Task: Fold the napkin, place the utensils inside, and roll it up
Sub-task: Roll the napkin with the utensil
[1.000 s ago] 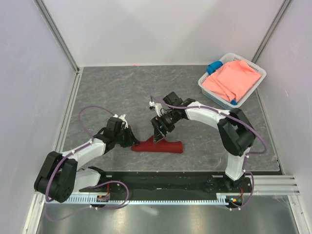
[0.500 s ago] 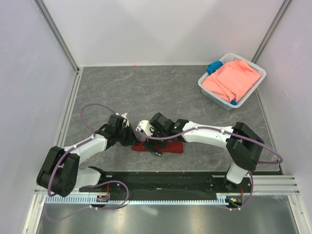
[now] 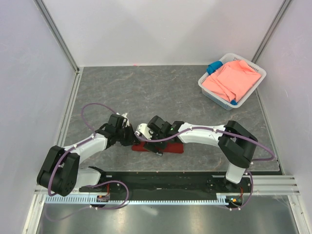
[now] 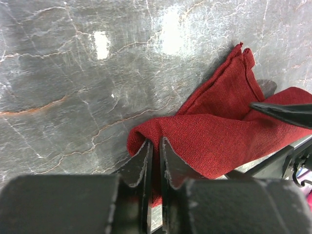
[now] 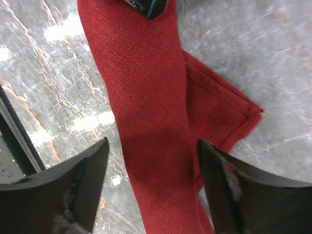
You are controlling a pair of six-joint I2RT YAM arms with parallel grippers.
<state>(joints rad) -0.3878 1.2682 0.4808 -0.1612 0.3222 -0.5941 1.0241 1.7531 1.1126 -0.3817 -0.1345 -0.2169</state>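
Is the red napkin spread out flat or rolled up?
Rolled up, mostly: the napkin lies as a long narrow bundle, with one flat corner sticking out.

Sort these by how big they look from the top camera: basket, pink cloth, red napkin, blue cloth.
basket
pink cloth
red napkin
blue cloth
An arm covers part of the napkin, and the blue cloth is mostly hidden.

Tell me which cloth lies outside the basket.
The dark red napkin, on the table; the pink cloth and blue cloth sit in the white basket.
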